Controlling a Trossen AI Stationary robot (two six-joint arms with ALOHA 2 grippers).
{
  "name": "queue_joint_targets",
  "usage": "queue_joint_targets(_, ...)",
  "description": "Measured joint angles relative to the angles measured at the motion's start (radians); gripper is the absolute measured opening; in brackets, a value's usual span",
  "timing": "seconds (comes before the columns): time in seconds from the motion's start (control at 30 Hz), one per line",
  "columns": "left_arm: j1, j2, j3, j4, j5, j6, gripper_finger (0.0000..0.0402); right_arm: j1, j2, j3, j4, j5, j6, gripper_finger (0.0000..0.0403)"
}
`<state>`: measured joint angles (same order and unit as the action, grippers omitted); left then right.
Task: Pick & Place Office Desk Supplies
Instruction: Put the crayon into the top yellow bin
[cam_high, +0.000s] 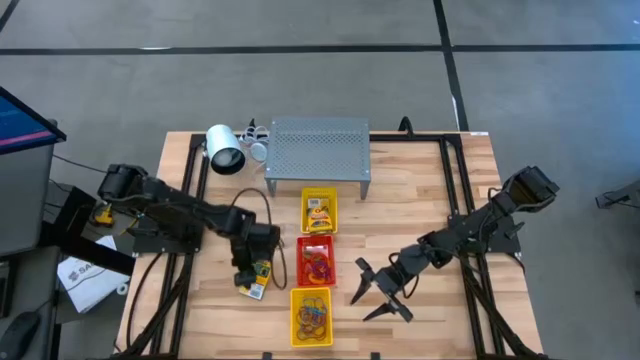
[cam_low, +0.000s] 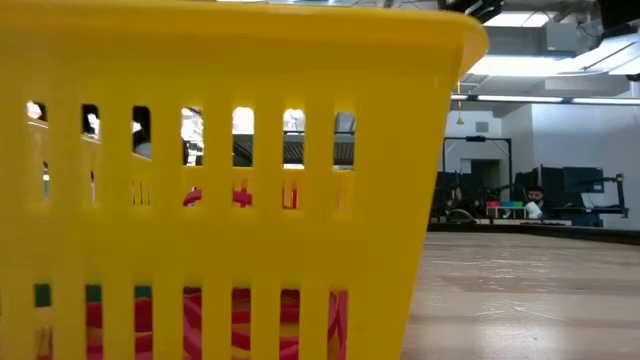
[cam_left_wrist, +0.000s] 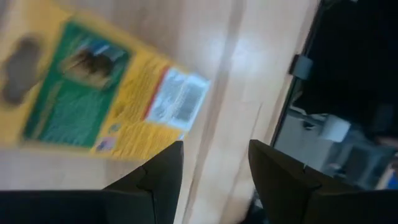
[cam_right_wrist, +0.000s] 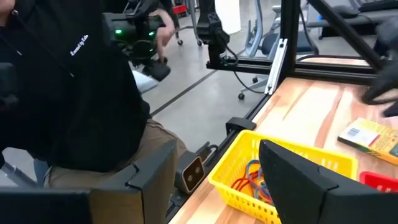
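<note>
Nearest the front edge of the surface (cam_high: 420, 200), a yellow tray (cam_high: 311, 317) holds rubber-band loops (cam_high: 312, 316). Just left, the left hand (cam_high: 247, 281), fingers apart, hovers over a card packet (cam_high: 257, 279) lying flat on the wood. It looks light, thin, slightly stiff and probably slick; pinching across its short edges seems best. The right hand (cam_high: 382, 292) waits open, right of the trays.

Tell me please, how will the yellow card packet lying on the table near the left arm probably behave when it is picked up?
The card packet lies flat on the wooden table, so it is probably thin and light, and a tool may struggle to get under its edge. Its printed face looks smooth, so it might slip. The left tool hangs open just above it.
</note>
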<state>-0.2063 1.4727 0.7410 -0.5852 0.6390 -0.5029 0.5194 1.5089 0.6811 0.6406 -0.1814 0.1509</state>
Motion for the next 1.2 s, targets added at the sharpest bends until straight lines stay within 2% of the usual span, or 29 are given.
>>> queue_joint_targets(0.13,-0.053,0.000,0.000,0.087,-0.052,0.005,0.0178,-0.012,0.000,0.000,0.028,0.000,0.004,0.0223)
queue_joint_targets(0.37,-0.085,0.013,-0.003,0.027,-0.106,0.025,0.0178,-0.012,0.000,0.000,0.045,0.000,0.047,0.0223)
queue_joint_targets(0.6,-0.138,0.075,-0.002,0.056,-0.110,0.025,0.0178,-0.010,0.000,0.000,0.051,0.000,0.060,0.0223)
queue_joint_targets(0.8,-0.166,0.121,-0.002,0.144,-0.087,0.000,0.0178,-0.010,0.000,0.000,0.048,0.000,0.060,0.0223)
queue_joint_targets(1.07,-0.157,0.122,-0.002,0.265,-0.104,-0.010,0.0178,-0.009,0.000,0.000,0.042,0.000,0.060,0.0223)
queue_joint_targets(1.2,-0.150,0.122,-0.002,0.273,-0.120,-0.010,0.0178,-0.006,0.000,0.000,0.040,0.000,0.061,0.0223)
